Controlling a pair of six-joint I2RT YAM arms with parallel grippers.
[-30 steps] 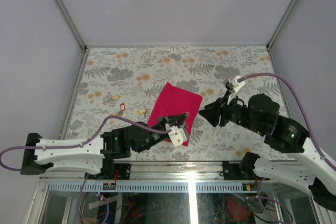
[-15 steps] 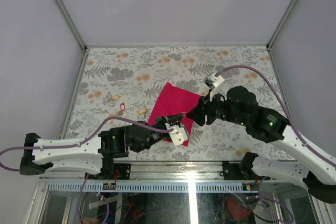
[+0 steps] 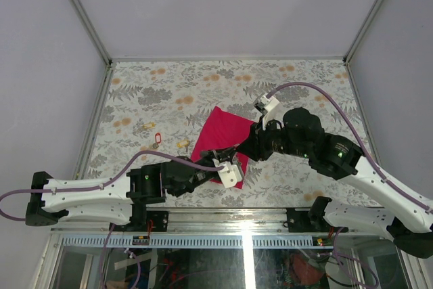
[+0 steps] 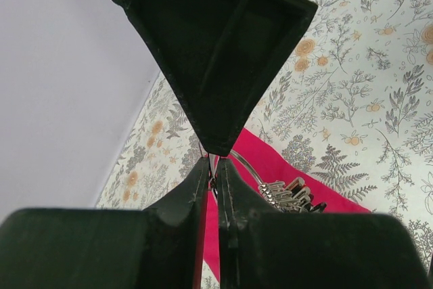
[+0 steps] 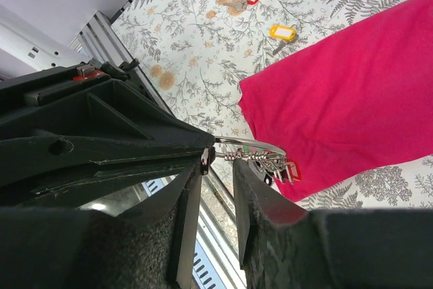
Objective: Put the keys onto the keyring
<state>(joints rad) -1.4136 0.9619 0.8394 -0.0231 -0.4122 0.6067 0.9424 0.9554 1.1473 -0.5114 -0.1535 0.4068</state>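
Left pincer [image 4: 215,170] clenched on keyring [image 5: 250,143] (over the cloth [image 5: 338,79]). Right pincer [image 5: 216,170] half-shut by ring, grip unclear. Rt should pry coil gently, w/ lft steady.

- The keyring [image 5: 260,158] is gleaming as thin, polished silver metal.
- The magenta cloth [image 5: 352,79] is looking matt and finely woven.
- The right gripper [image 5: 216,167] is showing matt black, grainy plastic.
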